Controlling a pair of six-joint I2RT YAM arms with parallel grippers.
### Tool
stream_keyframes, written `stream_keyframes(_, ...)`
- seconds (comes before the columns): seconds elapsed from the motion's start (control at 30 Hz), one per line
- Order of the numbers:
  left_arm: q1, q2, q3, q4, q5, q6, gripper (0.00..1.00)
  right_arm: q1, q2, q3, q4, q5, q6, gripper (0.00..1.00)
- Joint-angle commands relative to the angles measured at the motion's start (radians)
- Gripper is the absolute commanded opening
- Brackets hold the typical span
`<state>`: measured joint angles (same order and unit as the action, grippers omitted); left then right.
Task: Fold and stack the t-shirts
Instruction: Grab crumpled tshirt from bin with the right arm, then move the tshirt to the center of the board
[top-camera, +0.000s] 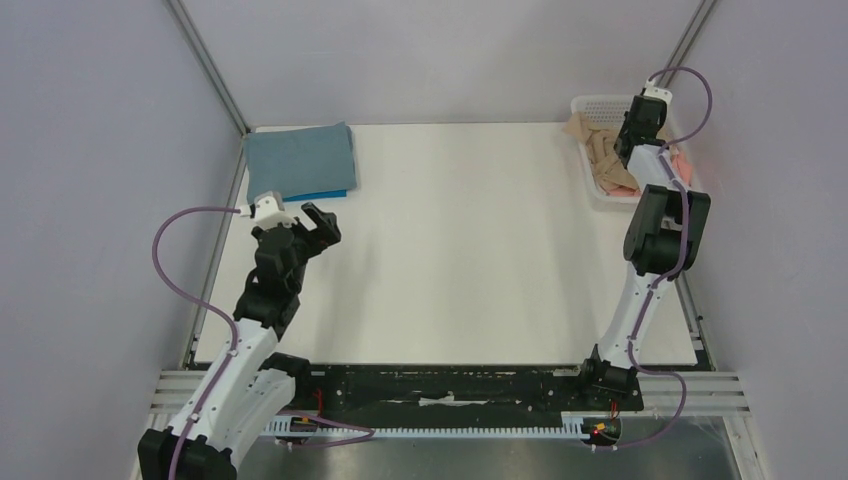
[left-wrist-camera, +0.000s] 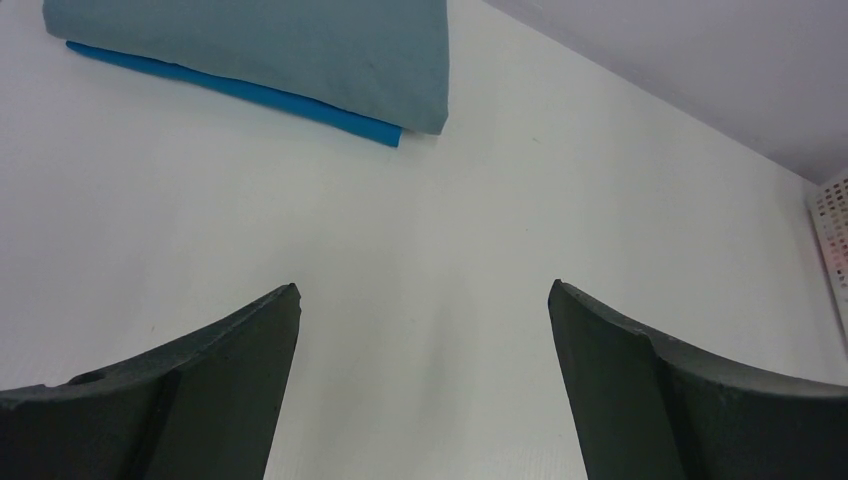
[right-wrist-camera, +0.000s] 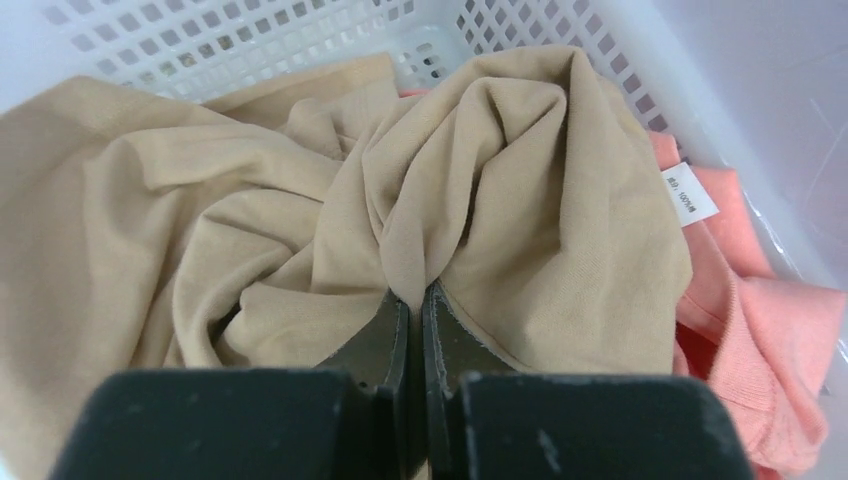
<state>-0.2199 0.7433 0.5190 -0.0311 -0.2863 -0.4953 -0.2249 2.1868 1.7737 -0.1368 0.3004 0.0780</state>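
The right tool (right-wrist-camera: 415, 295) pinches a fold of the tan tee (right-wrist-camera: 200, 220), which lies bunched up in the basket (right-wrist-camera: 200, 40). The pink tee (right-wrist-camera: 760, 340) lies in there too, partly under the tan one. The left tool (left-wrist-camera: 424, 290) is spread wide over the desk (left-wrist-camera: 500, 220). Ahead of it, the grey-blue tee (left-wrist-camera: 280, 50) lies folded on top of the blue tee (left-wrist-camera: 290, 100).

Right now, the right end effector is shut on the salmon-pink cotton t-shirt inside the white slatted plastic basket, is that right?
Not quite: the right end effector is shut on the tan cotton t-shirt inside the white slatted plastic basket; the salmon-pink cotton t-shirt lies beside it. The right wrist view shows this.
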Motion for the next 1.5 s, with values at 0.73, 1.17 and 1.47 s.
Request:
stream_keyframes(0.73, 0.004, -0.107, 0.056, -0.055, 0.043, -0.032, 0.99, 0.207, -0.803, -0.069, 0.142, -0.518, 0.105, 0.0)
stream_keyframes(1.17, 0.004, -0.094, 0.067, -0.068, 0.056, -0.044, 0.98, 0.415, -0.993, -0.537, 0.42, -0.655, 0.451, 0.0)
stream_keyframes(1.47, 0.003, -0.052, 0.087, -0.11, 0.118, -0.062, 0.99, 0.408, -1.205, -1.278, 0.351, -0.157, 0.327, 0.84)
